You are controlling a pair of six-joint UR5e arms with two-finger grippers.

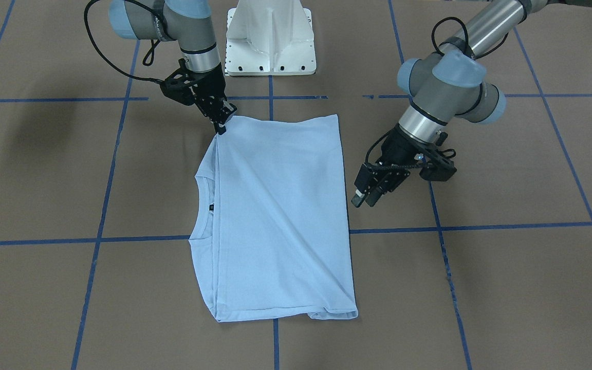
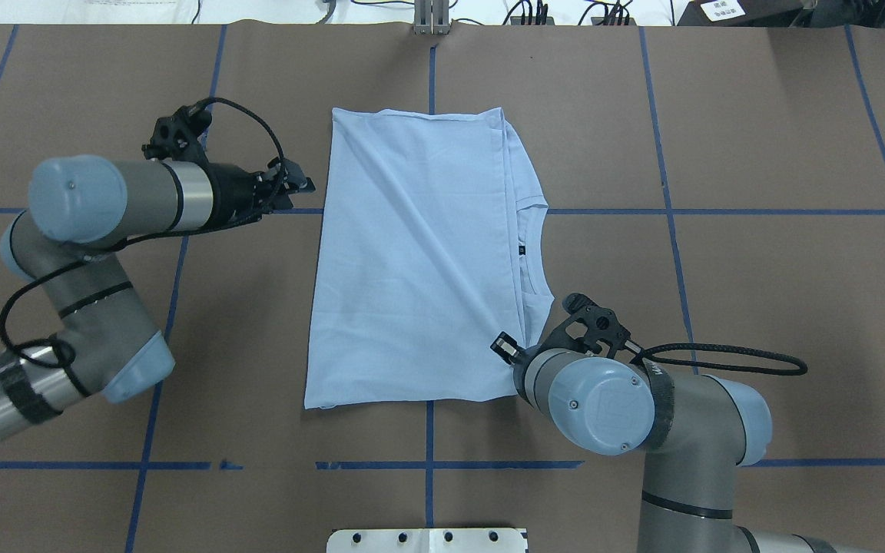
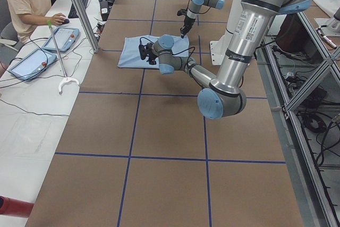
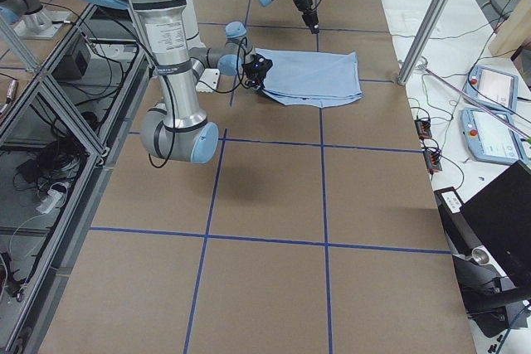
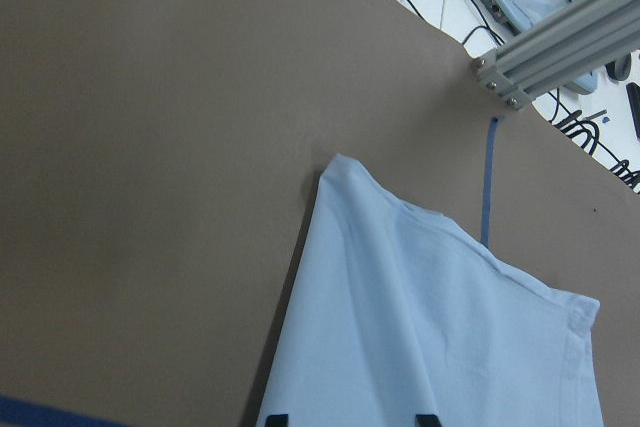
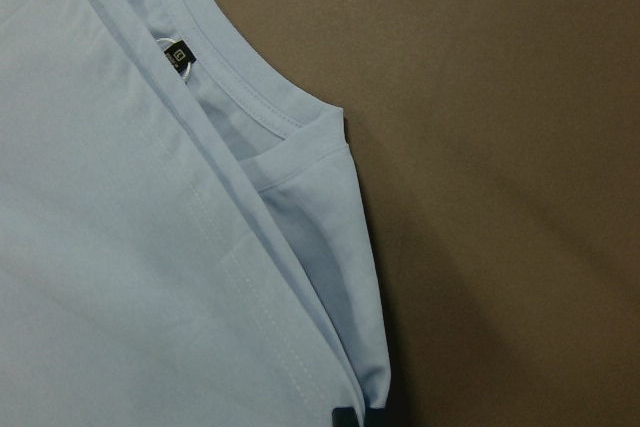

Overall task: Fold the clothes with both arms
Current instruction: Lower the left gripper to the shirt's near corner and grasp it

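Right hand (image 1: 221,125) sits at the corner of the shirt (image 1: 280,216) nearest the robot's base. Its fingers are drawn together, and they seem to be pinching the very tip of the cloth. Left hand (image 1: 365,200) is open and holds nothing. It hovers just beside the opposite long edge of the shirt, over bare bench (image 1: 506,267) rather than over the cloth.

The shirt lies flat in the middle of the bench, already folded into a long rectangle. Its collar (image 1: 204,205) peeks out on the right hand's side, and a diagonal crease runs across the top layer.

The main risk, as I judge it, is a lopsided lift. With only one corner held, any pull from the right hand would drag the stacked layers sideways and open the fold already made.

The pinch is also very shallow, right at the tip. It could slip off, or catch only the top layer so the ones below stay on the bench.

The left hand must first move in to reach the cloth. If it comes in low it may shove the edge and bunch it instead of getting a finger underneath. If it grips a point that does not match the right hand's corner, the next fold would probably land skewed and press that diagonal crease in.
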